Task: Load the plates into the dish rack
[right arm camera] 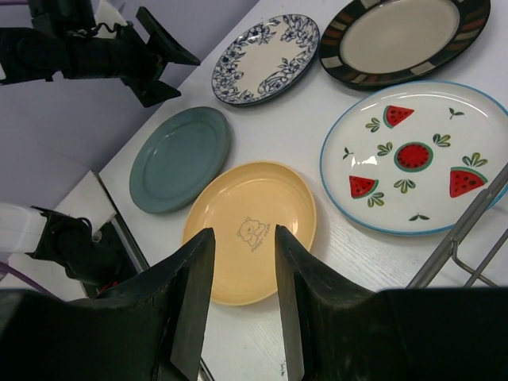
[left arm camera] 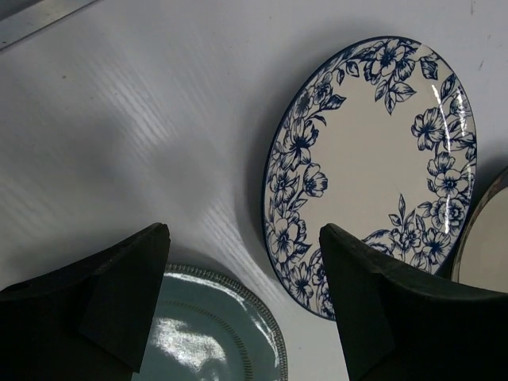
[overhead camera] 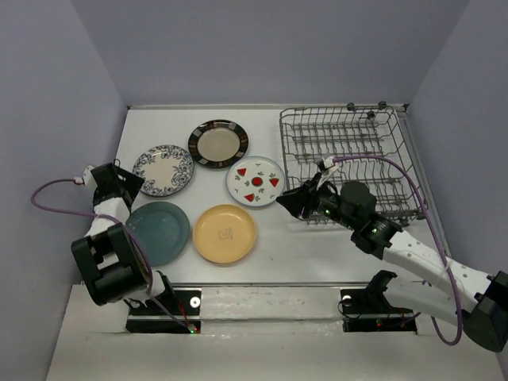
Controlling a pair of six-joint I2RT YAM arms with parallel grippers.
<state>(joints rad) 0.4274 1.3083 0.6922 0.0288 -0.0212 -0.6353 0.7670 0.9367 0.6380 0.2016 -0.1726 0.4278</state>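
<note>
Five plates lie flat on the white table: yellow [overhead camera: 225,233], teal-blue [overhead camera: 158,232], white with red watermelon marks [overhead camera: 256,182], blue floral rim [overhead camera: 163,170] and dark patterned rim [overhead camera: 218,144]. The grey wire dish rack [overhead camera: 341,113] stands at the back right with no plates in it. My left gripper [overhead camera: 131,184] is open and empty, hovering between the floral plate [left arm camera: 373,159] and the teal plate [left arm camera: 206,333]. My right gripper [overhead camera: 286,200] is open and empty, above the table between the watermelon plate [right arm camera: 417,159] and the rack, by its front-left corner.
Grey walls close in the table on the left, back and right. The rack's front wire [right arm camera: 460,230] shows at the right of the right wrist view. The left arm [right arm camera: 103,51] shows at that view's top left. Purple cables trail from both arms.
</note>
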